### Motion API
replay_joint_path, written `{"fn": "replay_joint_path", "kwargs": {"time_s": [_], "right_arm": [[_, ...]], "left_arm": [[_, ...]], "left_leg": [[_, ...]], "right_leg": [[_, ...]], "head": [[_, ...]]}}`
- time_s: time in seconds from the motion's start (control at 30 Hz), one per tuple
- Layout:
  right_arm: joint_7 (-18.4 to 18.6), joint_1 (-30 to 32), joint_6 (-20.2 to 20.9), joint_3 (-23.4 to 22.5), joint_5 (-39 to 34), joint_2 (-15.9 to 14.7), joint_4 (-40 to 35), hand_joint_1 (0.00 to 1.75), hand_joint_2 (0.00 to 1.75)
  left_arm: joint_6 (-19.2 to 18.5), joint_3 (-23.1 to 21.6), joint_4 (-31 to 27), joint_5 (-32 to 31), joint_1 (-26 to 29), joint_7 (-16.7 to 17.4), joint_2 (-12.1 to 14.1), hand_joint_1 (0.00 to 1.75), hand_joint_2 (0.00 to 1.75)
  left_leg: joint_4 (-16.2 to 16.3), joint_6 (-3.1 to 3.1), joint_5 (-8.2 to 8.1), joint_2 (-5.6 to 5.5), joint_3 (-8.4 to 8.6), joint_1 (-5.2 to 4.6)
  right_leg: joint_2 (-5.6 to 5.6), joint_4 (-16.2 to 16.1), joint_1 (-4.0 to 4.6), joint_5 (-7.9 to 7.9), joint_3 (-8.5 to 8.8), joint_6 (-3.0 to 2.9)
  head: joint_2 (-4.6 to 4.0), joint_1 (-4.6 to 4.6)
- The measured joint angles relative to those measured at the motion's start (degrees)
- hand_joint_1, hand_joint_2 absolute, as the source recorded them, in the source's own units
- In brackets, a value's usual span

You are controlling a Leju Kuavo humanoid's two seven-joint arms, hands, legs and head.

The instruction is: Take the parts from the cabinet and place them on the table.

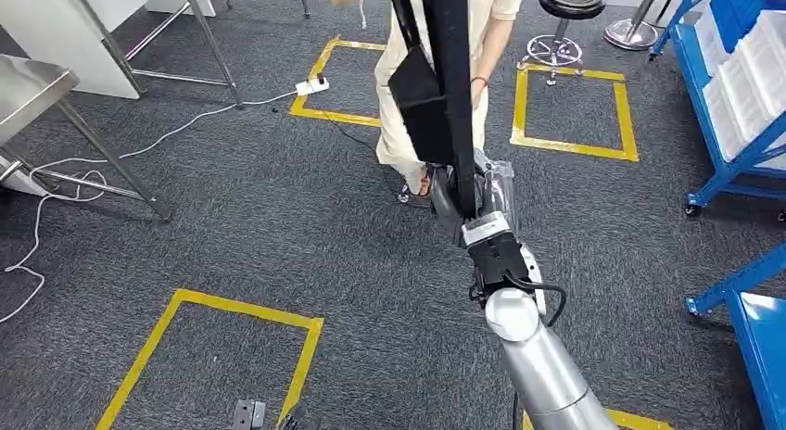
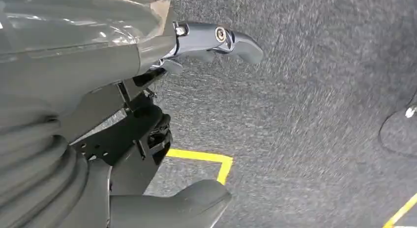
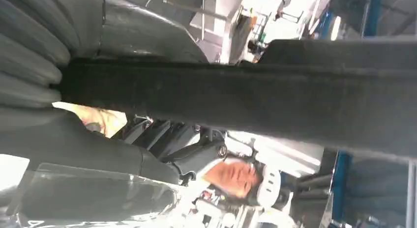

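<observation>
The right hand [image 1: 475, 200] grips a long black bar [image 1: 452, 69] whose upper end is cut off, a person [image 1: 436, 41] just beyond it, while the left hand [image 2: 147, 90] hangs with fingers apart over the carpet [image 2: 305, 115], holding nothing.

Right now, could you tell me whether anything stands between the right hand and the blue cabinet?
Nothing visible does: bare carpet and a yellow taped square lie between the right hand and the blue cabinet. The person sits beyond the hand, off that line.
</observation>
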Motion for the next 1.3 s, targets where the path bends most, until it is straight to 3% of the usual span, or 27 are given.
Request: {"fn": "replay_joint_path", "kwargs": {"time_s": [0.03, 0.07, 0.1, 0.2, 0.23, 0.3, 0.33, 0.4, 0.43, 0.47, 0.53, 0.57, 0.6, 0.63, 0.73, 0.77, 0.8, 0.83, 0.9, 0.97, 1.03, 1.07, 1.1, 1.13, 1.23, 1.27, 1.3], "right_arm": [[0.0, -0.2, 0.0, 0.0, 0.0, 0.1, 0.1, 1.75, 1.75], [0.0, -0.6, 0.1, 0.1, 0.0, 0.3, 0.2, 1.75, 1.75], [-0.1, -1.1, 0.1, 0.1, -0.1, 0.5, 0.4, 1.75, 1.75], [-0.1, -1.9, 0.5, 0.2, -0.2, 1.1, 1.3, 1.75, 1.75], [-0.1, -2.3, 0.5, 0.2, -0.2, 1.4, 1.4, 1.75, 1.75], [-0.1, -2.8, 0.5, 0.3, -0.2, 1.5, 1.8, 1.75, 1.75], [-0.2, -3.1, 0.5, 0.3, -0.2, 1.5, 2.0, 1.75, 1.75], [-0.3, -3.5, 0.8, 0.4, -0.4, 1.5, 3.1, 1.75, 1.75], [-0.4, -3.8, 1.3, 0.4, -0.6, 1.4, 3.9, 1.75, 1.75], [-0.6, -4.3, 1.7, 0.4, -0.8, 1.4, 4.7, 1.75, 1.75], [-1.1, -5.9, 2.1, 0.7, -1.3, 1.7, 5.9, 1.75, 1.75], [-1.2, -6.8, 2.3, 0.9, -1.5, 1.8, 6.5, 1.75, 1.75], [-1.3, -7.6, 2.3, 1.0, -1.7, 1.8, 7.4, 1.75, 1.75], [-1.3, -8.1, 2.4, 1.1, -1.7, 2.2, 7.8, 1.75, 1.75], [-1.3, -8.6, 2.4, 1.5, -1.9, 2.6, 8.8, 1.75, 1.75], [-1.3, -8.9, 2.4, 1.6, -1.9, 2.9, 9.0, 1.75, 1.75], [-1.4, -9.1, 2.4, 1.6, -1.9, 3.1, 9.1, 1.75, 1.75], [-1.4, -9.2, 2.4, 1.7, -2.0, 3.1, 9.2, 1.75, 1.75], [-1.6, -9.3, 2.4, 1.7, -2.0, 3.2, 9.5, 1.75, 1.75], [-1.6, -9.3, 2.5, 1.8, -2.0, 3.4, 10.0, 1.75, 1.75], [-1.7, -9.8, 2.6, 1.8, -2.0, 3.7, 10.4, 1.75, 1.75], [-1.7, -10.2, 2.6, 1.9, -1.9, 3.9, 10.5, 1.75, 1.75], [-1.8, -10.5, 2.7, 1.9, -1.9, 4.1, 10.5, 1.75, 1.75], [-1.9, -10.8, 2.7, 1.9, -1.9, 4.1, 10.6, 1.75, 1.75], [-1.9, -10.9, 3.0, 2.0, -1.6, 4.4, 10.8, 1.75, 1.75], [-1.9, -10.9, 3.0, 2.0, -1.4, 4.5, 10.8, 1.75, 1.75], [-2.0, -10.9, 3.0, 2.1, -1.3, 4.4, 10.9, 1.75, 1.75]], "left_arm": [[0.0, 0.0, 0.0, 0.0, 0.0, 0.0, 0.0, 0.00, 1.75], [0.0, 0.0, 0.0, 0.1, -0.1, 0.1, 0.0, 0.00, 1.75], [0.0, 0.1, 0.0, 0.2, -0.4, 0.2, 0.0, 0.00, 1.75], [0.0, 0.3, 0.0, 0.7, -0.5, 0.3, 0.2, 0.00, 1.75], [0.0, 0.4, 0.0, 0.7, -0.5, 0.3, 0.2, 0.00, 1.75], [0.0, 0.6, -0.1, 0.8, -0.6, 0.4, 0.2, 0.00, 1.75], [-0.1, 0.6, -0.1, 0.8, -0.8, 0.4, 0.2, 0.00, 1.75], [-0.1, 0.8, -0.1, 1.2, -0.8, 0.4, 0.2, 0.00, 1.75], [0.0, 0.9, -0.1, 1.3, -0.7, 0.4, 0.2, 0.00, 1.75], [0.3, 1.1, -0.1, 1.4, -0.7, 0.4, 0.2, 0.00, 1.75], [0.6, 1.1, -0.1, 1.7, -0.8, 0.4, 0.2, 0.00, 1.75], [0.5, 1.2, -0.1, 2.1, -0.8, 0.3, 0.2, 0.00, 1.75], [0.5, 1.4, -0.1, 2.4, -0.8, 0.2, 0.3, 0.00, 1.75], [0.5, 1.5, 0.0, 2.5, -0.9, 0.2, 0.3, 0.00, 1.75], [0.5, 1.6, 0.0, 2.6, -0.6, 0.1, 0.5, 0.00, 1.75], [0.5, 1.7, 0.0, 2.6, -0.5, 0.1, 0.5, 0.00, 1.75], [0.5, 1.7, 0.0, 2.6, -0.6, 0.1, 0.5, 0.00, 1.75], [0.4, 1.7, 0.0, 2.8, -0.8, 0.1, 0.5, 0.00, 1.75], [0.3, 1.7, 0.0, 2.9, -0.8, 0.1, 0.5, 0.00, 1.75], [0.6, 1.7, 0.0, 2.9, -0.7, 0.0, 0.5, 0.00, 1.75], [0.7, 1.8, 0.0, 3.0, -0.7, -0.1, 0.6, 0.00, 1.75], [0.7, 1.8, 0.0, 3.1, -0.8, -0.2, 0.5, 0.00, 1.75], [0.7, 1.9, 0.0, 3.1, -1.0, -0.2, 0.6, 0.00, 1.75], [0.7, 1.9, 0.0, 3.1, -1.1, -0.2, 0.5, 0.00, 1.75], [0.7, 2.0, 0.0, 3.2, -1.3, -0.2, 0.6, 0.00, 1.75], [0.6, 2.1, -0.1, 3.2, -1.2, -0.3, 0.5, 0.00, 1.75], [0.6, 2.1, -0.1, 3.2, -1.2, -0.5, 0.4, 0.00, 1.75]], "left_leg": [[-5.5, 0.64, 2.48, 0.59, 2.98, -0.29], [-10.1, 1.44, 3.61, 2.57, 5.45, -0.95], [-10.5, 1.45, 2.83, 3.24, 5.77, -1.28], [-11.1, 1.97, 2.99, 1.96, 5.63, -1.74], [-12.4, 2.33, 3.45, 1.29, 6.44, -1.72], [-14.7, 2.32, 4.51, 0.30, 8.36, -0.89], [-14.7, 2.57, 4.67, -0.13, 8.40, -0.79], [-14.7, 2.53, 4.62, -1.62, 8.38, -0.79], [-14.5, 2.52, 4.61, -2.31, 8.29, -0.78], [-14.4, 2.37, 4.51, -3.10, 8.30, -0.72], [-13.6, 1.70, 4.04, -4.43, 8.24, -0.41], [-12.8, 1.16, 3.54, -4.94, 7.94, -0.32], [-12.1, 0.63, 3.13, -5.41, 7.29, -0.65], [-11.6, 0.53, 3.05, -5.62, 6.87, -0.56], [-11.6, 0.14, 3.15, -6.57, 6.28, -0.15], [-11.0, -0.16, 2.66, -4.85, 6.20, -0.19], [-8.6, -0.60, 1.15, -2.25, 5.09, -0.32], [-4.8, -0.93, -0.83, -0.99, 3.19, -0.14], [4.1, -1.21, -4.36, -0.15, -1.66, 0.15], [5.7, -1.09, -3.43, -0.11, -3.06, 0.18], [-2.8, -0.21, 1.52, 0.18, 1.05, 0.01], [-8.4, 0.62, 3.87, 1.36, 4.14, -0.40], [-11.2, 1.25, 3.45, 3.70, 5.61, -1.04], [-11.5, 1.49, 3.47, 3.58, 5.59, -1.31], [-12.1, 2.02, 3.50, 1.83, 5.78, -1.66], [-14.0, 2.20, 4.48, 1.08, 7.28, -0.67], [-14.9, 2.15, 4.66, 0.81, 8.15, -0.92]], "right_leg": [[-0.43, 0.0, 0.13, -0.14, 0.29, -0.16], [-0.78, -0.1, 0.18, -0.35, 0.52, -0.15], [-1.20, -0.3, 0.68, -0.34, 0.51, -0.06], [-2.48, -0.9, 0.29, -0.32, 0.85, 0.38], [-2.96, -1.5, 0.75, -0.34, 1.63, 0.87], [0.63, 1.8, 0.54, -1.87, 0.25, 0.76], [1.85, 5.6, 0.36, -3.33, -1.73, 0.46], [2.47, 13.7, 0.09, -5.62, -6.48, 0.52], [2.48, 15.1, 0.02, -5.45, -7.72, 0.87], [2.48, 13.4, -0.12, -4.10, -7.46, 1.55], [2.97, 4.4, -0.85, 0.56, -3.90, 3.21], [4.43, -0.2, -1.32, 2.30, -1.94, 3.84], [5.88, 0.1, -1.05, 1.69, -1.71, 3.35], [5.56, -0.2, -1.14, 1.85, -1.90, 2.39], [4.37, -0.2, -1.11, 1.97, -1.87, 1.10], [3.99, -0.3, -1.09, 2.01, -1.74, 0.92], [3.60, -0.3, -1.03, 1.94, -1.62, 0.42], [3.20, -0.3, -0.82, 1.83, -1.56, 0.27], [2.03, -0.3, -0.51, 1.61, -1.55, -0.07], [1.02, -0.3, -0.29, 1.45, -1.46, -0.26], [0.09, -0.3, 0.05, 1.24, -1.09, -0.50], [-0.31, -0.4, 0.22, 1.04, -0.77, -0.55], [-0.64, -0.5, 0.12, 0.97, -0.59, -0.48], [-1.12, -0.6, 0.60, 0.88, -0.57, -0.25], [-2.63, -1.3, 0.34, 0.74, 0.15, 0.44], [-2.49, -1.1, 0.97, 0.25, -0.02, 0.71], [-0.42, 0.5, 0.47, -0.48, -0.19, 0.67]], "head": [[0.00, -0.02], [0.00, 0.00], [0.00, 0.02], [0.00, -0.06], [0.00, -0.04], [-0.02, -0.07], [0.00, 0.05], [0.00, 0.07], [0.00, 0.11], [0.00, 0.11], [0.00, 0.09], [0.00, 0.13], [0.00, 0.28], [0.00, 0.03], [0.00, -0.02], [0.00, 0.05], [0.00, -0.46], [0.00, -0.48], [0.00, -0.50], [0.00, -0.50], [0.00, -0.50], [0.00, -0.50], [0.00, -0.46], [0.00, -0.44], [0.00, -0.52], [0.00, -0.50], [-0.02, -0.35]]}}
